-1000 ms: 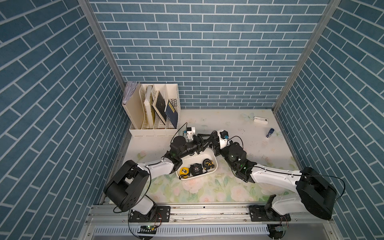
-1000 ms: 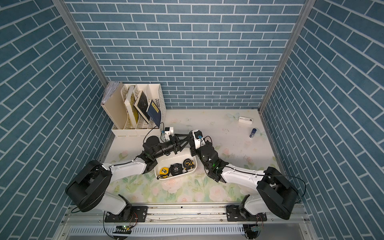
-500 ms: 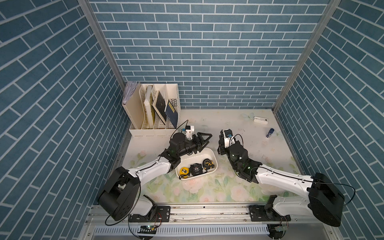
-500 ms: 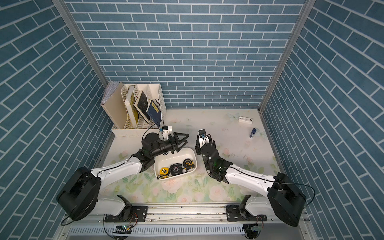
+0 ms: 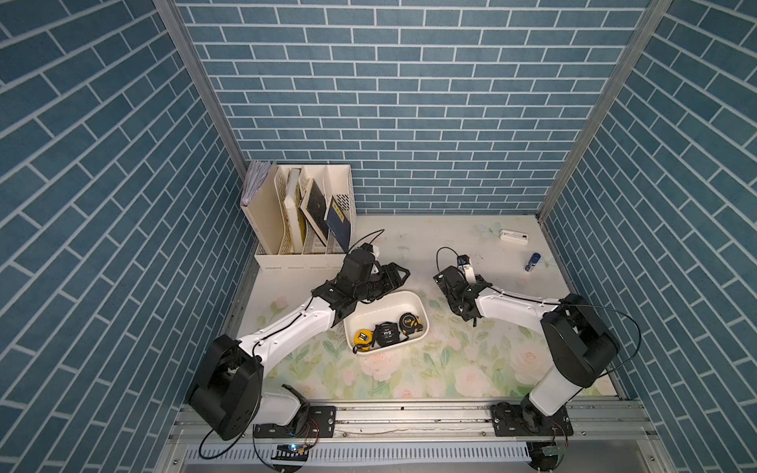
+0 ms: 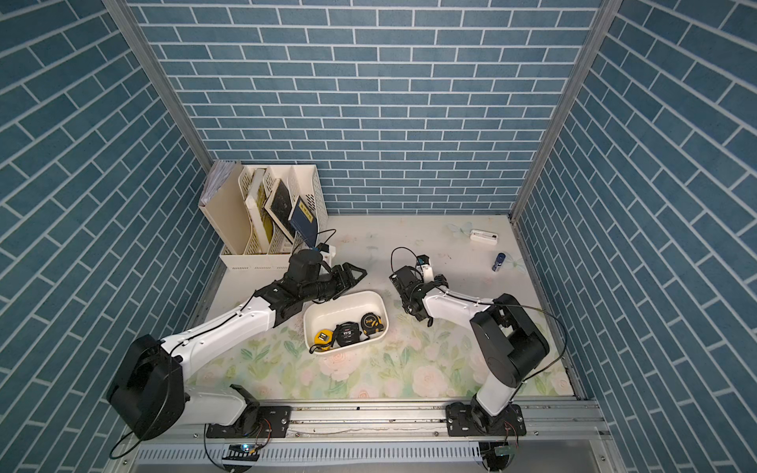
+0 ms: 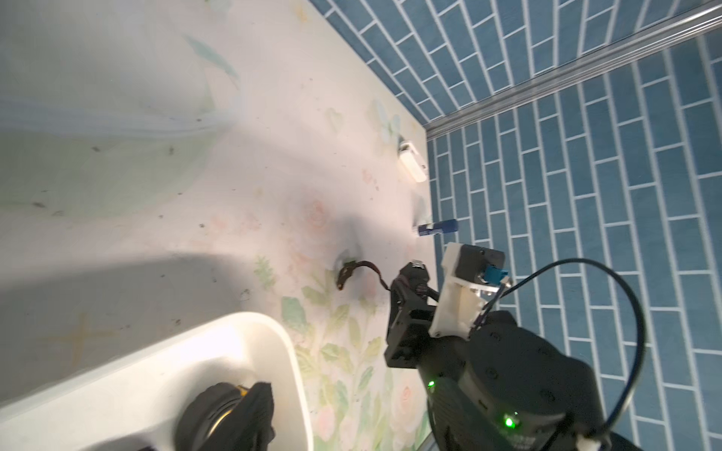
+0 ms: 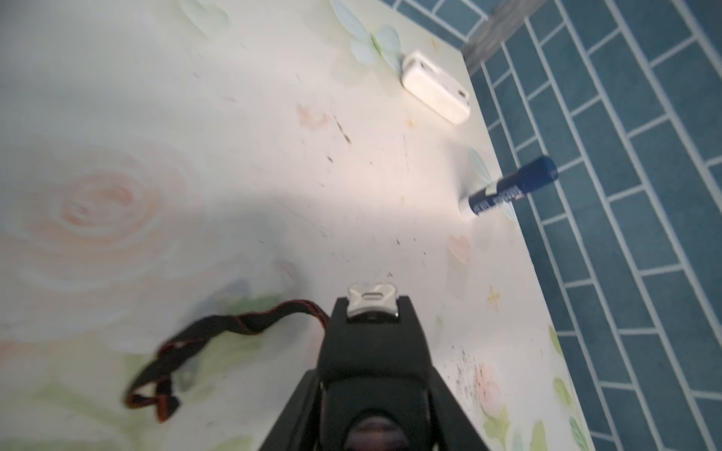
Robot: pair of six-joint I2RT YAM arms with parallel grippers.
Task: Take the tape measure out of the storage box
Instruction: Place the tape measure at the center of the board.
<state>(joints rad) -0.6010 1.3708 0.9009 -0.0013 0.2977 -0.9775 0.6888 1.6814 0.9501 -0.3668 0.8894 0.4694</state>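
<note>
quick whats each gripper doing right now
Left gripper: open, holding nothing.
Right gripper: shut on a tape measure.

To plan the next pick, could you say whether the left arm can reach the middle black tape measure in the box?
Probably yes: the left gripper is open and empty beyond the storage box, which has no lid, and the black tape measure lies uncovered.

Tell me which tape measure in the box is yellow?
The yellow tape measure, last in the storage box's row on the left arm's side. The middle tape measure and the far-end one are mainly black.
</note>
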